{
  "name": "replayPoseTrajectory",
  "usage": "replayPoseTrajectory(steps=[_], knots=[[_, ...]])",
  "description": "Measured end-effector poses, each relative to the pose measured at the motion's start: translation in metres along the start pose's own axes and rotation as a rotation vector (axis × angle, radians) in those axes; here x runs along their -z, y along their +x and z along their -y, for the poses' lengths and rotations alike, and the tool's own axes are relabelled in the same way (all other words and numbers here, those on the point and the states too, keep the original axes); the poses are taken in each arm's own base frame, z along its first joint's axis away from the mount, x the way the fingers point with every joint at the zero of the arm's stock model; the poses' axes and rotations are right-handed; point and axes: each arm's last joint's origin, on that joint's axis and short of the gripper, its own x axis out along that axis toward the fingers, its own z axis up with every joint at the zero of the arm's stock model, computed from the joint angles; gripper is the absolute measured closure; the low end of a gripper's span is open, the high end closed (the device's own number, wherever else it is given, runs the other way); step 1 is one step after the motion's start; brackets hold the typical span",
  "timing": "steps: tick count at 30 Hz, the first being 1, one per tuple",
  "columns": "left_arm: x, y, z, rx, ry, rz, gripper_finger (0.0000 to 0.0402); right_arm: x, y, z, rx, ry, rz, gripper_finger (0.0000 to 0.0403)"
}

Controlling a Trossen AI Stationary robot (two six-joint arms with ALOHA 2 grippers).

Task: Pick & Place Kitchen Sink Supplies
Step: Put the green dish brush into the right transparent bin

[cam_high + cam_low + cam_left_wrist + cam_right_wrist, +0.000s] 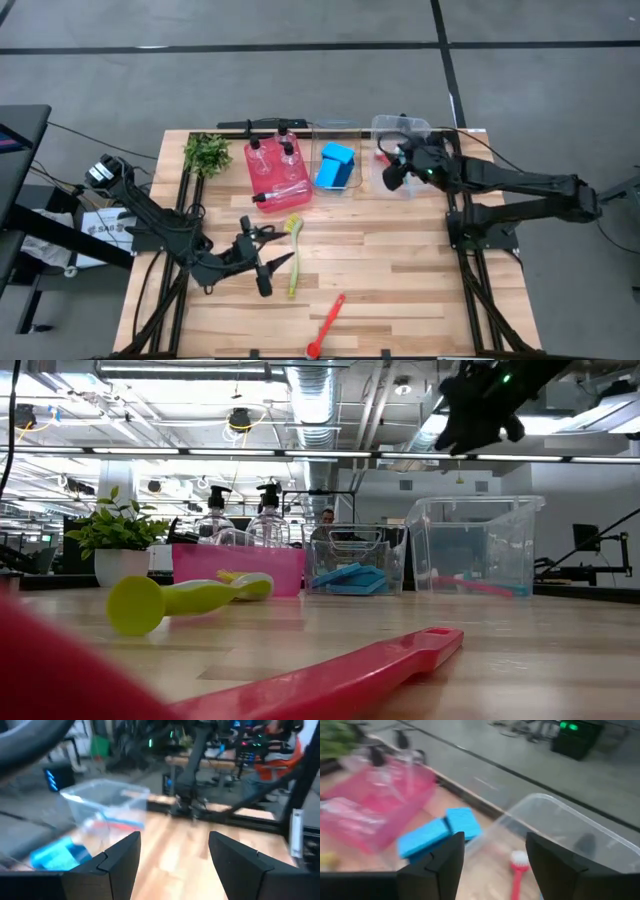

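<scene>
On the wooden surface [400,260], the red bin [277,172] serves as the landmark: it sits at the far edge and holds three clear pump bottles [287,152] with black tops, which stand upright in it. Just beside the red bin, on the side toward the right arm, a small clear bin [335,165] holds the blue sponges [335,166], and beyond that a larger clear bin [402,155] holds a red brush [517,870] lying on its floor with its white bristle head showing. On the red bin's other side stands the leafy green plant [207,152]. The right hand [394,172] hangs above the larger clear bin, well above its rim in the low view, its fingers spread and holding nothing. Nearer the front edge than the red bin, a yellow-green brush [293,250] lies flat on the surface, its head pointing toward the red bin. The left hand [262,262] is high over the surface just beside this brush's handle, on the side away from the right arm; its fingers are spread and nothing is between them. Farther still from the red bin, close to the front edge, a second red brush [326,324] lies flat, well apart from both hands.
</scene>
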Motion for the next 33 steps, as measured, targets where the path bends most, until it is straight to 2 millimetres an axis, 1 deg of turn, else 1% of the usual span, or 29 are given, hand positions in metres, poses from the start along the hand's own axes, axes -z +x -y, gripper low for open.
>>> replayPoseTrajectory(steps=[4, 7, 10, 12, 16, 23, 29, 33], knots=[[0.012, 0.013, -0.009, 0.021, -0.089, -0.100, 0.0165, 0.002, -0.020, -0.008, -0.107, -0.024, 0.026, 0.0209], [0.025, 0.026, -0.023, 0.007, -0.180, -0.233, 0.0165, 0.006, -0.032, -0.018, -0.198, -0.049, 0.030, 0.0219], [0.039, 0.039, -0.037, -0.037, -0.267, -0.371, 0.0165, 0.011, -0.042, -0.028, -0.280, -0.084, 0.028, 0.0227], [0.052, 0.044, -0.043, -0.095, -0.296, -0.451, 0.0165, 0.014, -0.047, -0.035, -0.321, -0.102, 0.024, 0.0231], [0.079, 0.055, -0.040, -0.171, -0.306, -0.539, 0.0165, 0.022, -0.056, -0.049, -0.367, -0.142, 0.019, 0.0236], [0.119, 0.068, -0.030, -0.199, -0.369, -0.699, 0.0165, 0.032, -0.064, -0.071, -0.418, -0.178, 0.035, 0.0234], [0.140, 0.071, -0.026, -0.225, -0.399, -0.775, 0.0165, 0.040, -0.066, -0.089, -0.433, -0.200, 0.049, 0.0232], [0.147, 0.075, -0.025, -0.228, -0.412, -0.799, 0.0165, 0.045, -0.064, -0.098, -0.437, -0.216, 0.042, 0.0235]])
